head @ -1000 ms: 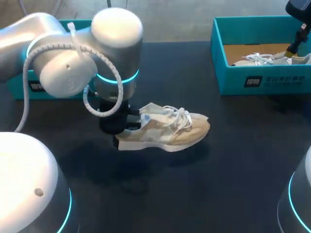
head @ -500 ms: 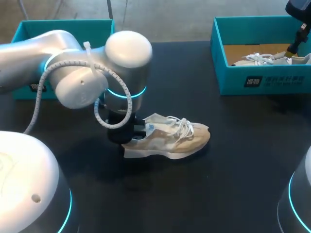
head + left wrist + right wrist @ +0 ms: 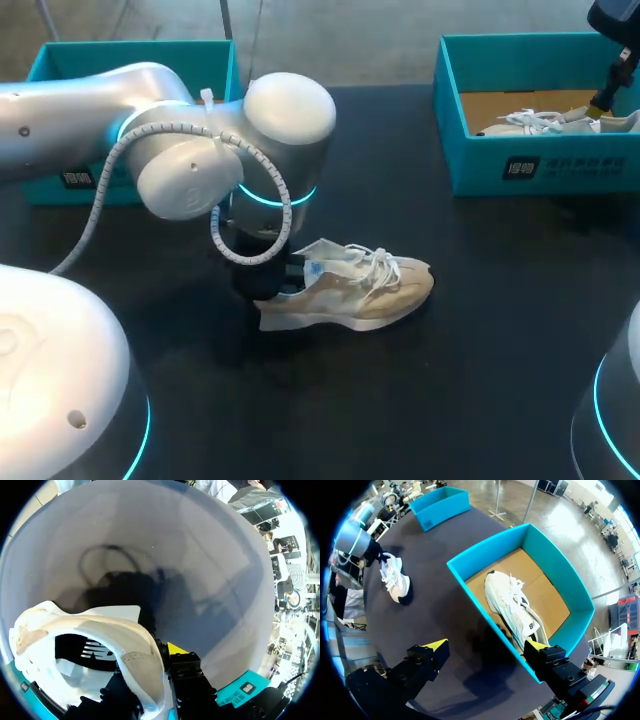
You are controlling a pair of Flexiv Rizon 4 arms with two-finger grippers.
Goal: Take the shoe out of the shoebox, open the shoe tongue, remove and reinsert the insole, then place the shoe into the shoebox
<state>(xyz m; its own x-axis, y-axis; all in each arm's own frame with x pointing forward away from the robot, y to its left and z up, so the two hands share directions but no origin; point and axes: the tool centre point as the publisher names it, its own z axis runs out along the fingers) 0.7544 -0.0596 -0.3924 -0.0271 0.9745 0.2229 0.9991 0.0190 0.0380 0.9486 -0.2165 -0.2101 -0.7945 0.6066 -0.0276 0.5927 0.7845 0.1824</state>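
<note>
- The left pincer point(image 3: 152, 680) is closed narrowly on the heel of the beige sneaker point(image 3: 100, 645). One finger reaches inside the collar, and the other, yellow-tipped finger point(image 3: 175, 648) presses the outside of the heel wall.
- From the head view, the left arm's wrist covers that pincer. The beige sneaker point(image 3: 350, 285) stands on its sole on the dark counter point(image 3: 450, 380), white laces up and toe pointing away from the wrist.
- The right pincer point(image 3: 484, 647) is spread wide and holds nothing. It hangs above the near wall of the teal shoebox point(image 3: 485, 610), touching neither it nor the counter.
- A white sneaker point(image 3: 512, 607) lies on its side on the shoebox's cardboard floor.
- The beige sneaker is well apart from the shoebox point(image 3: 540, 165).
- A second teal box point(image 3: 60, 60) sits behind the left arm.
</note>
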